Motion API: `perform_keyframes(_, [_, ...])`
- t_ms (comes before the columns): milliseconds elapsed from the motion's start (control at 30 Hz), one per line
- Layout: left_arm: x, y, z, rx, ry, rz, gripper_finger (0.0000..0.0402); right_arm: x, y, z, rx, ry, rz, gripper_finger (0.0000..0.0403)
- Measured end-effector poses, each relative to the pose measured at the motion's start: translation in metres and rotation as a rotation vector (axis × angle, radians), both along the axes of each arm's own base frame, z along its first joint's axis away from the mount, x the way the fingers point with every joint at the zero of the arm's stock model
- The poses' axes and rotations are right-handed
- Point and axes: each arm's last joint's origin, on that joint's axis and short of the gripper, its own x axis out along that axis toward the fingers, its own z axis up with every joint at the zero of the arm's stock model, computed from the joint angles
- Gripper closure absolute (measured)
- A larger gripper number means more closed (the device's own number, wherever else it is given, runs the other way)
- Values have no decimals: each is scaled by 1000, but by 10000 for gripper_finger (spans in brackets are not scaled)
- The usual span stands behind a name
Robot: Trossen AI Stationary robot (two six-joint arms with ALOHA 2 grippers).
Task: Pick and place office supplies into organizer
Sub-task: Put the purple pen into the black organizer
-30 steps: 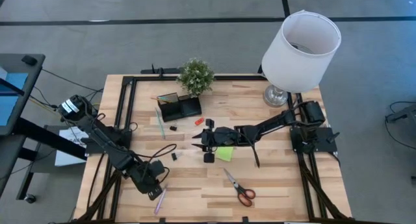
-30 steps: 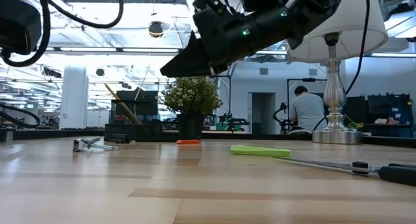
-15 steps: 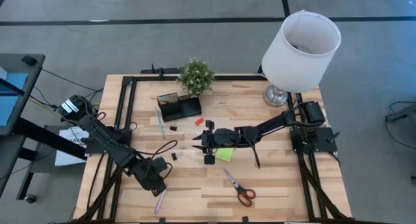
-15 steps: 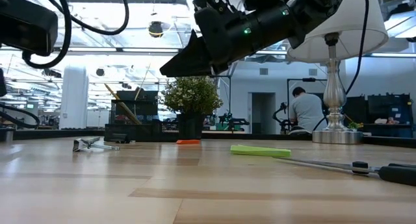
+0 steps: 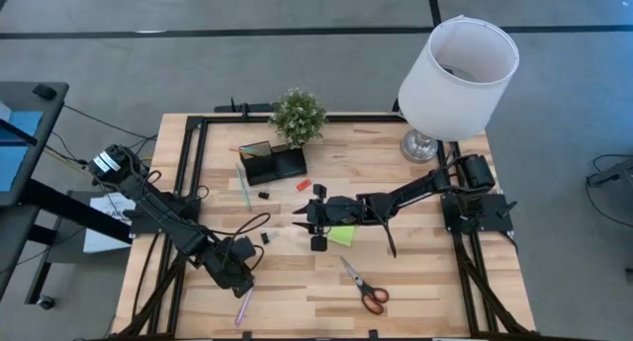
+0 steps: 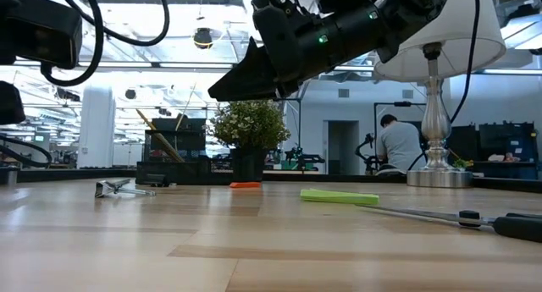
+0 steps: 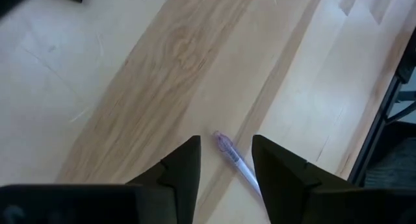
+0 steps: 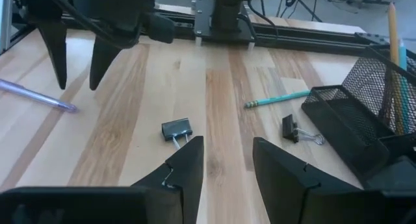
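Observation:
My left gripper is open near the table's near-left corner. Its fingers stand on either side of the far end of a pink pen that lies flat on the wood; they do not touch it. My right gripper is open and hovers above the table's middle, to the right of a black binder clip. The lime-green sticky-note square lies under its arm. Red-handled scissors lie toward the near edge. The black mesh organizer stands by the plant, with pencils upright in it.
A teal pencil, a second binder clip and a small red piece lie beside the organizer. A potted plant and a white-shaded lamp stand along the far edge. A person sits in the room behind.
My left gripper has moved a little toward the far edge, along the pink pen and away from the near edge. It has opened.

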Motion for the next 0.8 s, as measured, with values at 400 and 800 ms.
perform_keyframes(400, [1, 1, 0, 31, -28, 24, 270, 0, 0, 0, 1, 0, 1, 276])
perform_keyframes(800, [5, 6, 0, -19, -10, 143, 270, 0, -1, 0, 194, 4, -35, 276])
